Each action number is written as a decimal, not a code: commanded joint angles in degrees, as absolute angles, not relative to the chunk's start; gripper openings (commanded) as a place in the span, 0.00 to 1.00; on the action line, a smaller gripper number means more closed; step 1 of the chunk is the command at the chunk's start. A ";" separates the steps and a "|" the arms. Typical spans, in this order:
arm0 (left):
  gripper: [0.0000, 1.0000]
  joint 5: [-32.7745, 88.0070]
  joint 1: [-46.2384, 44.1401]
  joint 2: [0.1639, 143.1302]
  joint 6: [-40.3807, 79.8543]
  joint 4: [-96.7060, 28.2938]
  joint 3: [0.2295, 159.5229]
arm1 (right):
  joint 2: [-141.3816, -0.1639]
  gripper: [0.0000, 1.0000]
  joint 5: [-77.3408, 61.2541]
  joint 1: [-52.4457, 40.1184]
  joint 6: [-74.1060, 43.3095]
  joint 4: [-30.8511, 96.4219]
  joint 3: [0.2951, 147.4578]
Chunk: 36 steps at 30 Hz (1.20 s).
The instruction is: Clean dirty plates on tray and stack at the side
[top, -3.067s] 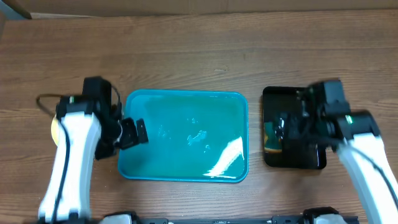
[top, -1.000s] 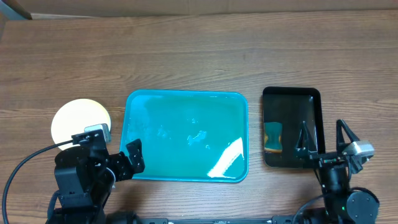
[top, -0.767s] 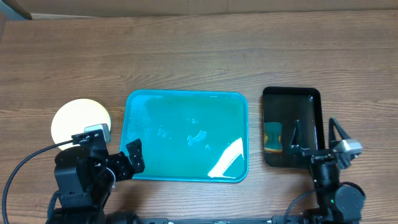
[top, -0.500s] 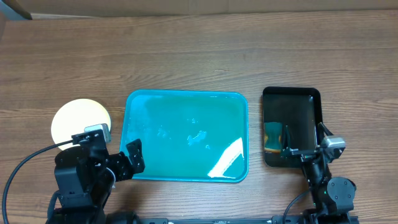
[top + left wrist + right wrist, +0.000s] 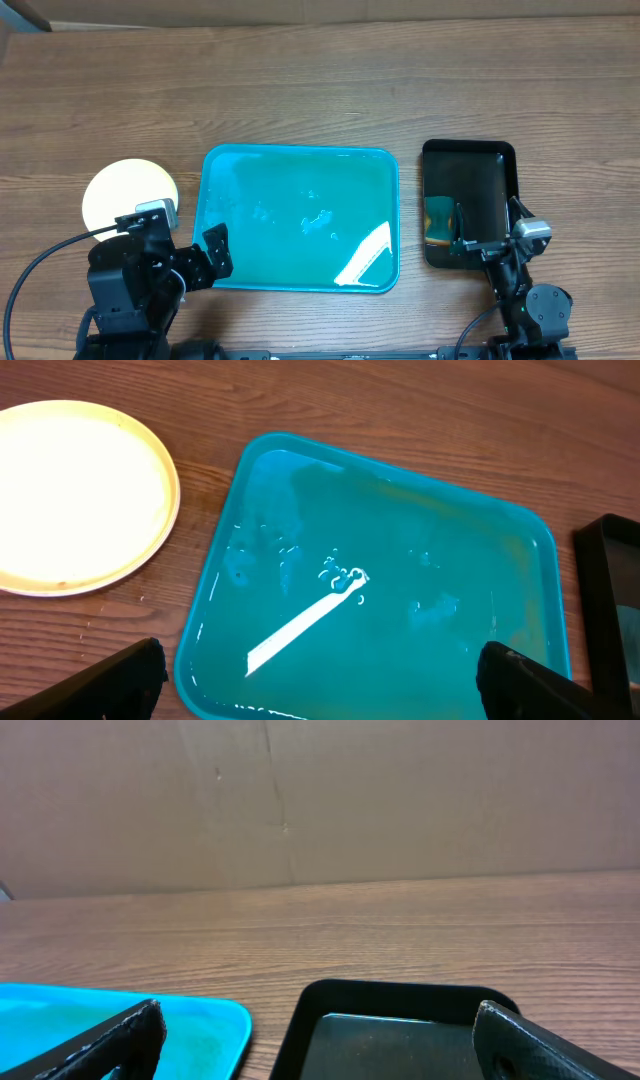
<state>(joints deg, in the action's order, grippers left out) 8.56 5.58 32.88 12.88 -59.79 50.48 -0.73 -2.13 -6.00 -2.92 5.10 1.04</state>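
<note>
From overhead, the tray [image 5: 300,218] lies flat on the wooden table [image 5: 320,90], its glossy teal floor showing a white streak of glare and a few wet spots. The plates [image 5: 128,195] sit on the table just left of the tray, apart from its rim. They show as one pale round disc, and how many lie stacked cannot be told. Just right of the tray lies a narrow black tray [image 5: 490,165], with a green and yellow sponge [image 5: 438,220] on the side nearest the tray. The left gripper [image 5: 208,262] hangs at the tray's near left corner with its jaws spread wide and nothing between them. The right gripper [image 5: 489,225] stands right of the tray, above the black tray's near end, also spread wide and empty.

In the left wrist view, the left gripper [image 5: 325,690] frames the tray [image 5: 400,610] between its widely parted fingertips. The plates [image 5: 75,495] lie left of the tray, the top one clean and cream-white. The black tray [image 5: 610,610] shows past the tray's right rim.

In the right wrist view, the right gripper [image 5: 320,1045] is wide apart. The tray [image 5: 200,1030] shows only a corner at lower left, with the black tray [image 5: 400,1020] just to its right and a cardboard wall [image 5: 400,800] beyond.
</note>
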 commanded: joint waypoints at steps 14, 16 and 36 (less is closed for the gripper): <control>1.00 8.16 5.17 32.84 12.23 -59.75 50.24 | -0.16 1.00 -2.35 -5.72 -2.55 4.69 0.47; 1.00 8.16 5.17 32.84 12.23 -59.75 50.24 | -0.16 1.00 -2.37 -5.72 -2.55 4.69 0.47; 1.00 10.83 5.17 6.81 12.19 -36.32 23.62 | -0.16 1.00 -2.35 -5.72 -2.55 4.69 0.47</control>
<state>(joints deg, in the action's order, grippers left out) 7.86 5.58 11.75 12.93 -40.53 29.61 -0.73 -2.15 -6.00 -2.92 5.10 1.06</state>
